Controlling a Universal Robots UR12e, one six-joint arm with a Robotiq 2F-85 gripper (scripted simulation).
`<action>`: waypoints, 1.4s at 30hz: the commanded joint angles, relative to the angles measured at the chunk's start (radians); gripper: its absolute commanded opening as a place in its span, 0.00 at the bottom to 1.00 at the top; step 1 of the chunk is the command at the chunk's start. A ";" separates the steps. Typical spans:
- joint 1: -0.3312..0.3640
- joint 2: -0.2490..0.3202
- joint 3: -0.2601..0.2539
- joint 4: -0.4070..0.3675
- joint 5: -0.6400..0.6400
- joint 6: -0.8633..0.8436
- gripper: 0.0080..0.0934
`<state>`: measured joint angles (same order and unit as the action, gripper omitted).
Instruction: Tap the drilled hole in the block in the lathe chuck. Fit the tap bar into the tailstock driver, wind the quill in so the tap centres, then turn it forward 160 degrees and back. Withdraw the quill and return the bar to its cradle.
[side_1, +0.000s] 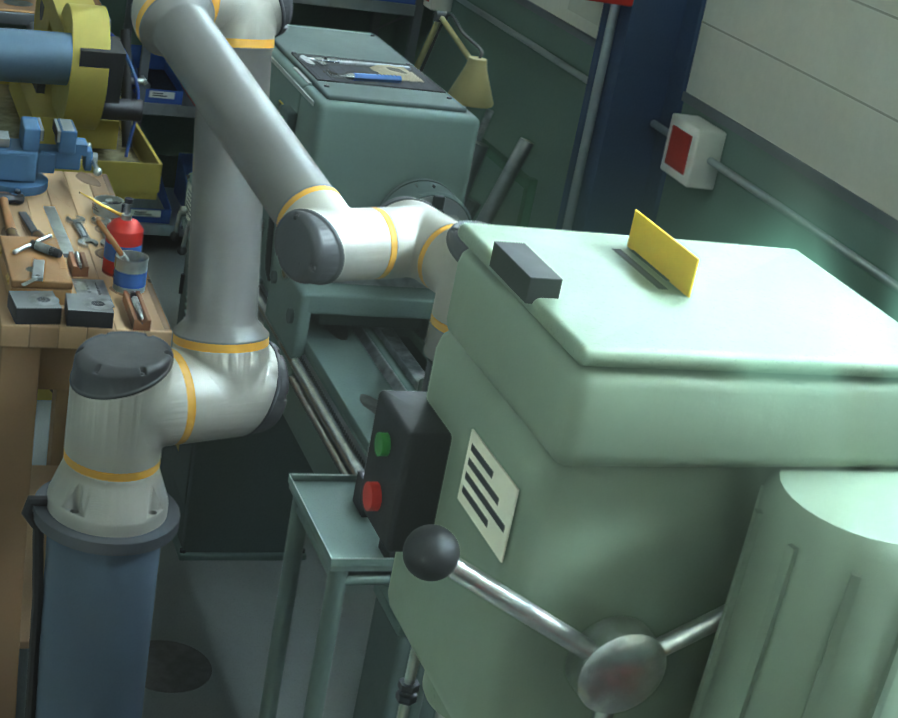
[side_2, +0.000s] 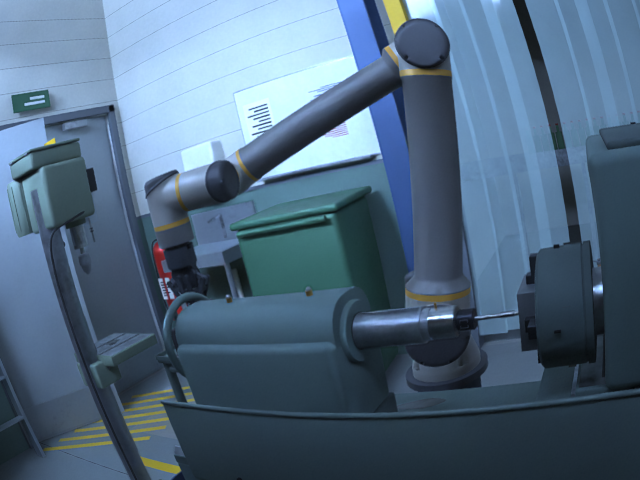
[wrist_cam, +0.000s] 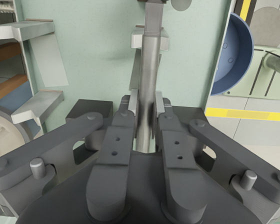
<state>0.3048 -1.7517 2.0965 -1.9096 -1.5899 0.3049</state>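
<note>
My gripper (wrist_cam: 145, 107) is hidden behind the drill press head in the side camera and shows only as a dark shape (side_2: 187, 281) at the rear end of the tailstock (side_2: 263, 346). Its two finger pads are clamped on a grey steel bar (wrist_cam: 148, 75), which runs straight away from the wrist to a square end at a small grey bracket. At the other end of the tailstock the quill (side_2: 408, 326) sticks out with the thin tap (side_2: 495, 315) at its nose, and the tap's tip stands just short of the dark block (side_2: 526, 310) in the lathe chuck (side_2: 563, 305).
Behind the lathe stand a green cabinet (side_2: 310, 243) and my own arm's base column (side_2: 437, 217). A drill press head (side_1: 636, 419) fills the near side. A workbench with hand tools (side_1: 67, 262) lies to the left. A blue round tub (wrist_cam: 232, 52) is right of the bar.
</note>
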 joint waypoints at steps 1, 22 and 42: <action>0.000 0.000 0.000 -0.002 0.000 0.000 0.00; 0.000 0.014 0.026 -0.042 0.000 0.000 0.00; 0.000 0.021 0.039 -0.063 0.000 0.000 0.00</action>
<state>0.3048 -1.7302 2.1370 -1.9717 -1.5899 0.3049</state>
